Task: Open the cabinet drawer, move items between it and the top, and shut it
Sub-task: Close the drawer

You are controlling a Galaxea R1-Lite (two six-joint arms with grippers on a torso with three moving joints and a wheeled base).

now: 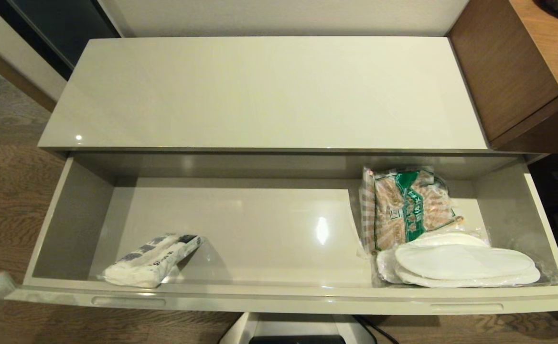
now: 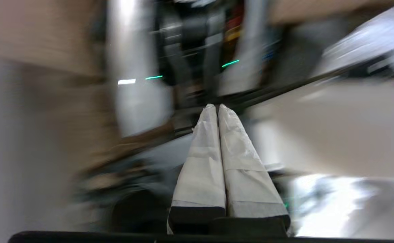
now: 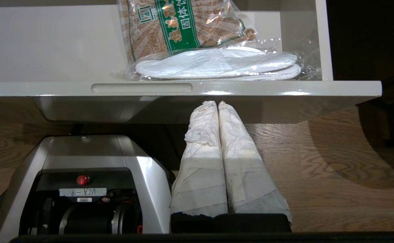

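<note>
On snack bag (image 3: 180,27), green label, Chinese characters

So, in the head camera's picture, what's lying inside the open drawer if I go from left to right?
Tissue pack → bare drawer floor → checked brown-and-green snack bag, with the wrapped white slippers in front of it, reaching furthest right.

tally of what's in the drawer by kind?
Tissue pack: 1
Snack bag: 1
Wrapped slippers: 1 pack
Total: 3, all in the open drawer; top holds 0.
</note>
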